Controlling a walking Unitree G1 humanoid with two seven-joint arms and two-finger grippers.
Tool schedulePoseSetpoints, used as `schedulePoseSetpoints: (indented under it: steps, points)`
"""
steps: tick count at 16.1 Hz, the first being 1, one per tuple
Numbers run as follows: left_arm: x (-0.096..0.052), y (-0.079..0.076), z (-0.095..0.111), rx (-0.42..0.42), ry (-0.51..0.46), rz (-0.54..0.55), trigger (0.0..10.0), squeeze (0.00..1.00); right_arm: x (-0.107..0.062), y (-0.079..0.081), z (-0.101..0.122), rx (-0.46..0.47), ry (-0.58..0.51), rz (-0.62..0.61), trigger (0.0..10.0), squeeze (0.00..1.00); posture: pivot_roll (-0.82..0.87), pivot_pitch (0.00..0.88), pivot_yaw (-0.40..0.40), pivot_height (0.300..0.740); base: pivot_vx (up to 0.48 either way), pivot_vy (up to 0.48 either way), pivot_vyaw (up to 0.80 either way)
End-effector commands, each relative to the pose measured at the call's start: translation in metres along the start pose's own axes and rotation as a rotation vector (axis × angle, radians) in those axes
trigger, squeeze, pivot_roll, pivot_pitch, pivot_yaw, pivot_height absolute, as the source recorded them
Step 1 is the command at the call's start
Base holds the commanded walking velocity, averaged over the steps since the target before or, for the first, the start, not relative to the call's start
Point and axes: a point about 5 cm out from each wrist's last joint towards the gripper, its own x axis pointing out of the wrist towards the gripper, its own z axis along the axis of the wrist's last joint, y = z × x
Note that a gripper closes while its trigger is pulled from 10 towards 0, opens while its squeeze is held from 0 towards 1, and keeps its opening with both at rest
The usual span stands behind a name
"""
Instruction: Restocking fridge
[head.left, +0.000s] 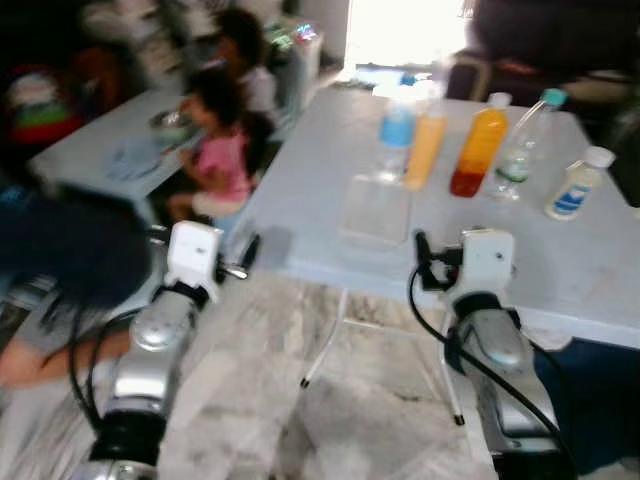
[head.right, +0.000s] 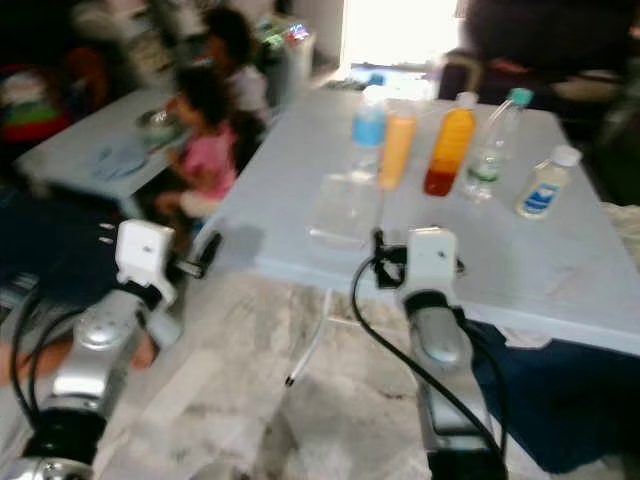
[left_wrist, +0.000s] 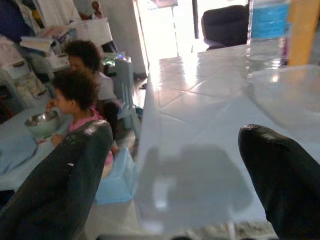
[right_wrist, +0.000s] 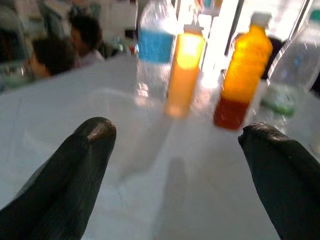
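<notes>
Bottles (right_wrist: 185, 70) ahead of open right end effector (right_wrist: 180, 175).

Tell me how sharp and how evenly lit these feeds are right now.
Both eye views are motion-blurred, the doorway blown out white. Left wrist view is sharper, with glare on the table. Right wrist view is backlit; the bottles glow and look soft.

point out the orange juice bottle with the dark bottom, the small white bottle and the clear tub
orange juice bottle (head.left: 478, 150), left eye view, on its orange body
small white bottle (head.left: 573, 190), left eye view, on its label
clear tub (head.left: 377, 210), left eye view, on its lid
</notes>
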Motion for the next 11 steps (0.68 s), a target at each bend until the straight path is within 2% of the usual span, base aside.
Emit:
schedulePoseSetpoints:
  steps: [1, 4, 7, 8, 11]
  points:
    - [0.002, 0.001, 0.004, -0.011, -0.019, 0.017, 10.0, 0.0, 0.001, 0.001, 0.004, 0.007, -0.02, 0.024, 10.0, 0.0, -0.01, 0.0, 0.005, 0.74, 0.0, 0.0, 0.0]
    - [0.003, 0.011, 0.006, -0.012, -0.025, 0.094, 10.0, 0.0, 0.004, 0.008, 0.011, 0.04, -0.051, 0.097, 10.0, 0.0, 0.0, 0.0, 0.007, 0.74, 0.0, 0.0, 0.0]
    - [0.001, 0.016, 0.004, -0.002, -0.006, 0.108, 10.0, 0.0, 0.025, 0.001, 0.016, 0.07, -0.055, 0.096, 10.0, 0.0, 0.01, 0.0, 0.018, 0.74, 0.0, 0.0, 0.0]
    - [-0.001, 0.016, 0.003, 0.003, 0.0, 0.11, 10.0, 0.0, 0.04, -0.006, 0.019, 0.102, -0.051, 0.076, 10.0, 0.0, 0.02, 0.001, 0.02, 0.74, 0.0, 0.0, 0.0]
    - [-0.008, 0.022, 0.001, 0.019, 0.013, 0.123, 10.0, 0.0, 0.061, -0.014, 0.023, 0.154, -0.039, 0.083, 10.0, 0.0, 0.05, 0.013, 0.022, 0.74, 0.0, 0.0, 0.0]
